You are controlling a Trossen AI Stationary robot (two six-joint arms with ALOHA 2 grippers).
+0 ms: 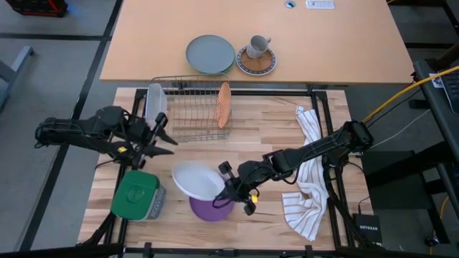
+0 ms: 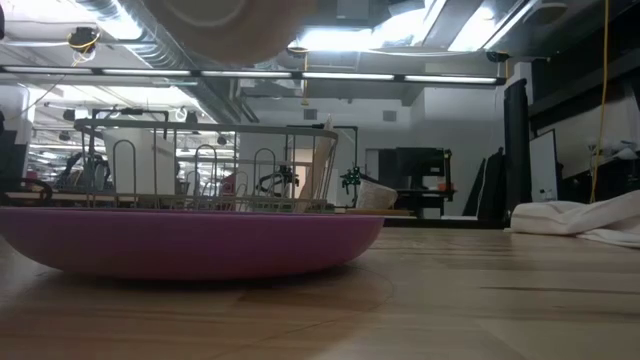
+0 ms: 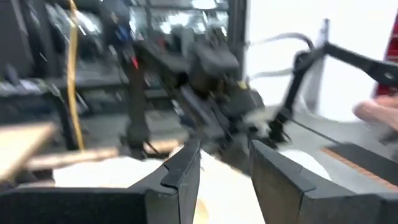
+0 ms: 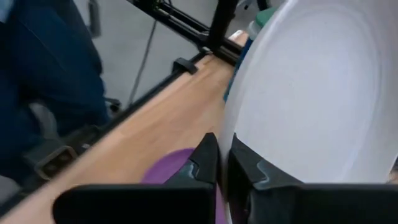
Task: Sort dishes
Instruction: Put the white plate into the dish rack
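My right gripper [image 1: 228, 188] is shut on the plain white plate [image 1: 195, 179], which hangs over the purple plate [image 1: 212, 209]. The purple plate lies flat on the wooden table near the front and fills the low view [image 2: 190, 240]; the white plate [image 2: 230, 20] shows above it, lifted clear. The orange-red plate [image 1: 224, 104] stands on edge in the wire dish rack [image 1: 185, 107]. My left gripper [image 1: 162, 137] is open and empty, left of the white plate and in front of the rack. My right gripper pinches the white plate's rim [image 4: 227, 124] between its two fingers, on the side of the plate toward the table's right. The fingers come from the table's right, slanting down. The plate is tilted and clear of the purple plate [image 4: 168, 167] below it.
A green container [image 1: 136, 195] sits at the front left. A striped towel [image 1: 308, 183] lies at the right under the right arm. A grey-blue plate [image 1: 210, 54] and a saucer with a cup [image 1: 256, 59] stand on the far table.
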